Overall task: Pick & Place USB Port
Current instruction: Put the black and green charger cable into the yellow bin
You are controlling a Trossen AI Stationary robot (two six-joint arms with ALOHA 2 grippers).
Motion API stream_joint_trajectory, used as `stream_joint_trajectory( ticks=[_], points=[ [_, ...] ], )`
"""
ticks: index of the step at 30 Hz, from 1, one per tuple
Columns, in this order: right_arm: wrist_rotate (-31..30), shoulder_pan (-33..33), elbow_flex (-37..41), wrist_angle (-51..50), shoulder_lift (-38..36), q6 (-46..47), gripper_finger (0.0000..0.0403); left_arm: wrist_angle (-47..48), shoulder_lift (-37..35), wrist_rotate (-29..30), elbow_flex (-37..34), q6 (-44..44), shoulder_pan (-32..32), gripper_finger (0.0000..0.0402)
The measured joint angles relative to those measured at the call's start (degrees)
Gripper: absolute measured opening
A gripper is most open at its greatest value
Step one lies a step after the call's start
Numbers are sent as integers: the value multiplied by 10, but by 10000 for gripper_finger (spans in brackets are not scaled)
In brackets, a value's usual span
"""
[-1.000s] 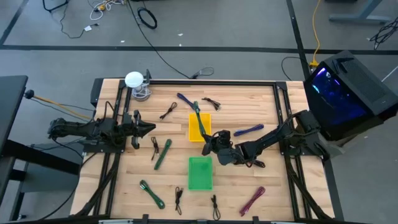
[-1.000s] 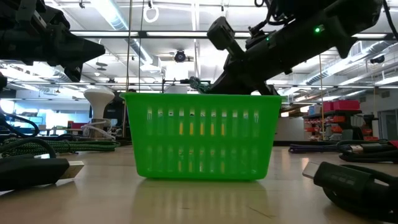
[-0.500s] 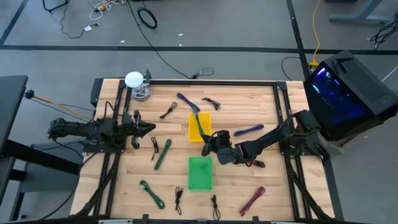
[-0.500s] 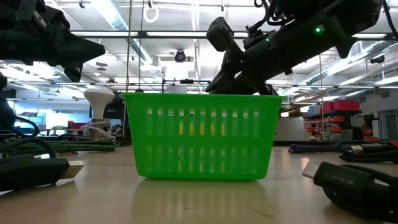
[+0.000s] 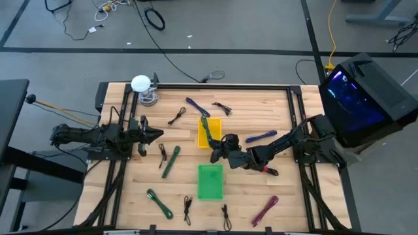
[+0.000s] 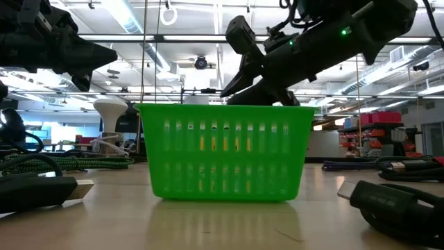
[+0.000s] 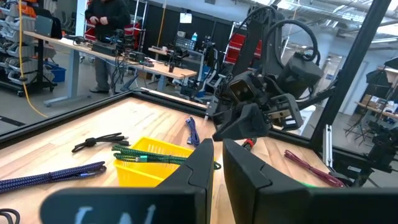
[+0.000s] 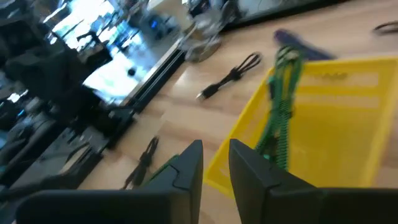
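A green braided USB cable (image 5: 208,127) lies across the yellow basket (image 5: 203,137). Its near part lies over the basket's near rim, and its far end sticks out just past the far rim (image 8: 283,59). My right gripper (image 5: 215,152) hovers open just off the basket's near right corner, with nothing between its fingers (image 8: 216,163). The cable (image 8: 278,112) lies a little ahead of it. My left gripper (image 5: 157,135) waits over the table's left side, level, with a narrow empty gap (image 7: 217,165). A green basket (image 5: 209,181) stands nearer the front edge.
Several loose cables lie around: blue ones (image 5: 261,137) (image 5: 193,103), green ones (image 5: 171,161) (image 5: 159,202), a magenta one (image 5: 266,209) and black ones (image 5: 176,117) (image 5: 222,106). A white round lamp (image 5: 141,83) stands at the far left corner. The green basket (image 6: 225,149) fills the low view's middle.
My right gripper has opened and let go of the green cable, whose near end lies over the yellow basket's near rim. The wrist has turned a little and the fingers have drawn slightly back from the cable.
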State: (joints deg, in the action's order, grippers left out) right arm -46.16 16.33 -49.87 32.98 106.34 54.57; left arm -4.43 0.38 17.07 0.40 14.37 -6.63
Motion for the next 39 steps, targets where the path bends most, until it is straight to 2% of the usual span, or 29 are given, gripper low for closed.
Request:
stream_joint_trajectory(
  ticks=[4,17,33,39],
  points=[
    [60,-1,0,-8,0,0,74,0,0,0,0,0,0,39],
    [134,8,0,-69,0,47,73,0,0,0,0,-1,0,39],
    [108,2,0,-101,0,56,71,0,0,0,0,-7,0,39],
    [117,-14,0,-106,3,49,71,0,0,0,0,-6,0,39]
  ],
)
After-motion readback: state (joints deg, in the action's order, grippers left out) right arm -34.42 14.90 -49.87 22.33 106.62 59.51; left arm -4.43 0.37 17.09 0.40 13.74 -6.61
